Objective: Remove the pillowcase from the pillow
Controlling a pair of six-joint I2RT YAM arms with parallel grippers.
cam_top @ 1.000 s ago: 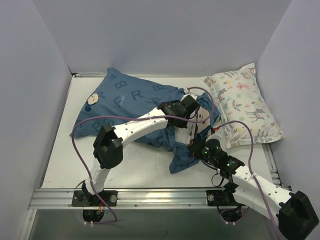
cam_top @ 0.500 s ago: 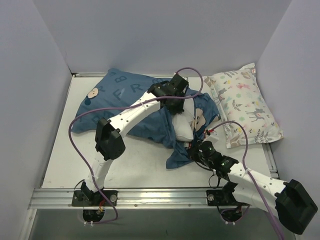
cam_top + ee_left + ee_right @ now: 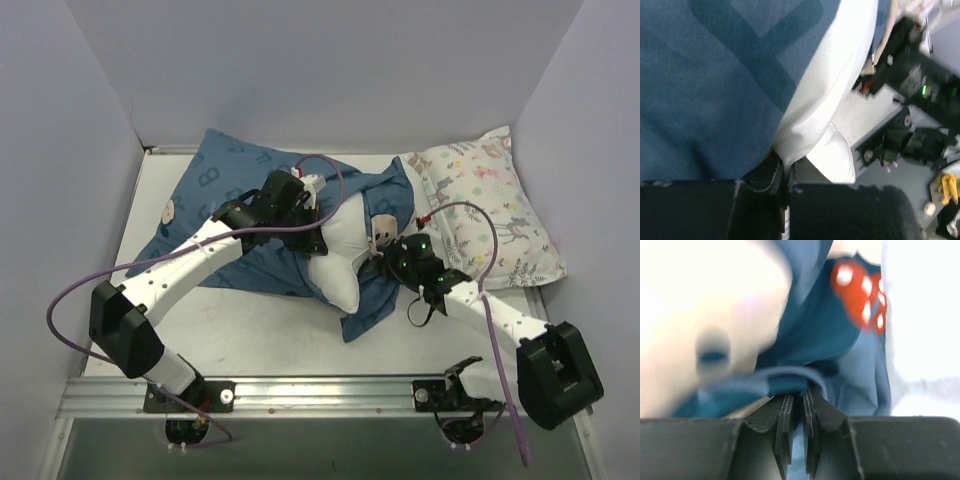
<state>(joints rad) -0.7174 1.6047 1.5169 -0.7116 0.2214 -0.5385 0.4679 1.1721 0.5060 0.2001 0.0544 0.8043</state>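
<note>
1. Nearest: table [image 3: 250, 330], smooth white, a bare strip by the arm bases.
2. Loose open end of the pillowcase [image 3: 365, 305] lies crumpled there. It's thin, limp dark-blue cloth w/ darker letters and creases easily.
3. right gripper [image 3: 796, 390]: jaws almost together, only a slit btw them. A fold of blue cloth is bunched at the tips and looks pinched, close to the red-and-white patch [image 3: 860, 295].
4. pillow [image 3: 340, 260]: plump, plain white, soft. One end bulges out of the opening, approx mid-table; the rest sits inside the cover.
5. left gripper [image 3: 785, 170]: clamped narrow on a pinch of white pillow fabric, right at the cover's edge.
6. Progress, my guess: started, prob under half done. One end is out, but most of the pillow is covered, stretching toward the far left. To do: pull the two apart till the cover's fully off.
7. Farthest, R side: printed pillow [image 3: 490, 205], smaller, pastel animals, not part of the job.
</note>
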